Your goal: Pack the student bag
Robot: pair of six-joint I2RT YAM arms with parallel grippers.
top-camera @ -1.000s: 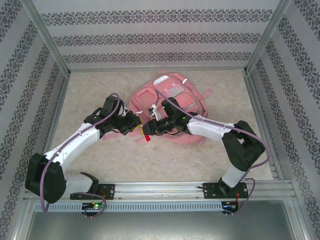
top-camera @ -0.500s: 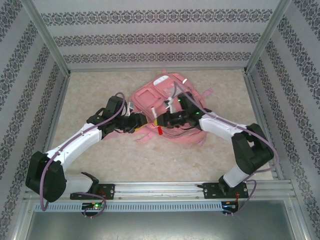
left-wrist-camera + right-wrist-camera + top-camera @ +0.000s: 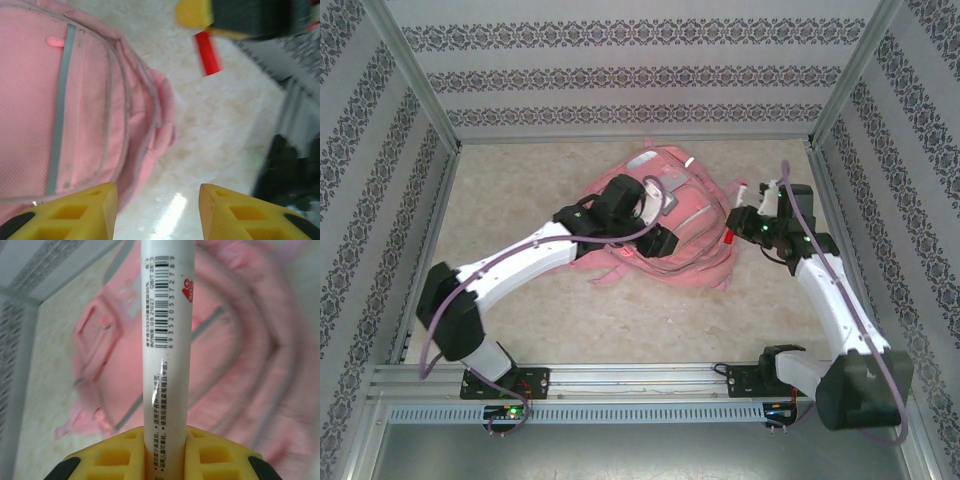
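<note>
The pink student bag [image 3: 692,228] lies flat in the middle of the table, with grey reflective strips [image 3: 59,110] on its front. My left gripper [image 3: 665,243] has reached over the bag and hangs open above its middle; its yellow fingers [image 3: 75,215] have bare table between them. My right gripper [image 3: 738,214] is just right of the bag, shut on a white tube [image 3: 166,340] with a barcode label. The tube's red end [image 3: 207,52] sticks out below the right gripper's fingers. The pink bag [image 3: 240,340] lies behind the tube.
A metal frame and patterned walls [image 3: 620,75] enclose the beige marble-look table [image 3: 650,320]. The bag's loose straps [image 3: 605,275] trail toward the near side. Bare table lies in front of the bag and to its left.
My left arm has swung right, over the middle of the bag. My right arm has pulled back to the right, carrying the tube away from the bag's front.
</note>
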